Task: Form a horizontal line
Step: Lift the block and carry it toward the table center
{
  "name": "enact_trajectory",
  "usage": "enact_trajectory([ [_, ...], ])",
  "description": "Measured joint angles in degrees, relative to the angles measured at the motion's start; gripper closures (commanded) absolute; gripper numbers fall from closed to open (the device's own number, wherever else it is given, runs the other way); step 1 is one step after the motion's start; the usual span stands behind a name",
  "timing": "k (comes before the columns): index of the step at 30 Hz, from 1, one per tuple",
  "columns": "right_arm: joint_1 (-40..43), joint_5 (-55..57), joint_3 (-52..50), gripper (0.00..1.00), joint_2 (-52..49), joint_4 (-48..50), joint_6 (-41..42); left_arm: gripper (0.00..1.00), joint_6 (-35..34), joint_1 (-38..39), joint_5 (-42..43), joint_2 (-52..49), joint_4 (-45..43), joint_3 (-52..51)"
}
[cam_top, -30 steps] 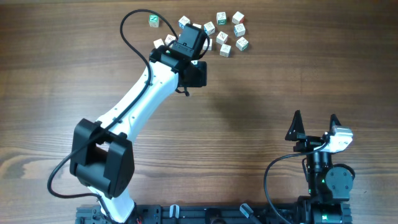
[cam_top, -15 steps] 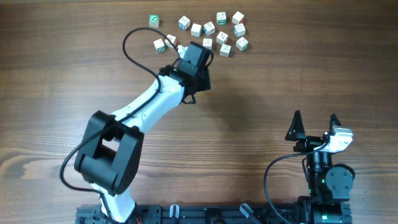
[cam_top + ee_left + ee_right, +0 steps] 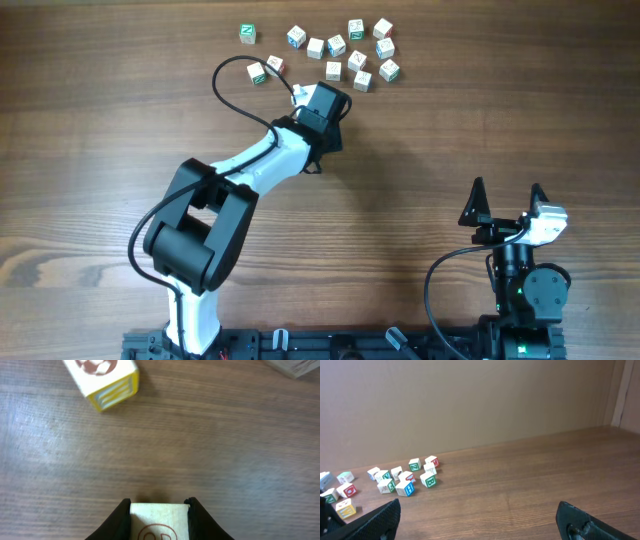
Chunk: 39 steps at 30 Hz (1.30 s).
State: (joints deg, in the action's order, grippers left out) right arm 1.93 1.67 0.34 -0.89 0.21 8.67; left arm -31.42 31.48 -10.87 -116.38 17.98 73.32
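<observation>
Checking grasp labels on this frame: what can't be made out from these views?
- held cube: in the left wrist view the bottom edge cuts off its red mark. Overhead, it sits mostly under the wrist of the left gripper.
- yellow-edged cube: in the left wrist view the top edge crops it.
- scattered cubes: overhead, the letters are too small to read.

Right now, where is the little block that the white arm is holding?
In the left wrist view the block sits at the bottom centre, clamped in the left gripper, with a yellow-sided cube lying apart at upper left.
</observation>
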Motion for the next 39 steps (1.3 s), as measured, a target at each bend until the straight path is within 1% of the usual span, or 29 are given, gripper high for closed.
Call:
enact_trajectory([
  [9, 0.0, 0.0, 0.0, 0.0, 0.0, 0.0, 0.0, 0.74, 0.0, 0.5, -4.44, -0.04, -1.14, 0.0],
  [15, 0.0, 0.0, 0.0, 0.0, 0.0, 0.0, 0.0, 0.68, 0.0, 0.5, -6.29, -0.17, -1.6, -1.2],
  [20, 0.0, 0.0, 0.0, 0.0, 0.0, 0.0, 0.0, 0.67, 0.0, 0.61, -7.5, -1.01, -4.37, -2.25],
  [27, 0.0, 0.0, 0.0, 0.0, 0.0, 0.0, 0.0, 0.65, 0.0, 0.68, -8.2, -1.49, -5.4, -2.25],
  [39, 0.0, 0.0, 0.0, 0.0, 0.0, 0.0, 0.0, 0.63, 0.07, 0.76, -7.98, -1.92, -4.61, -2.25],
])
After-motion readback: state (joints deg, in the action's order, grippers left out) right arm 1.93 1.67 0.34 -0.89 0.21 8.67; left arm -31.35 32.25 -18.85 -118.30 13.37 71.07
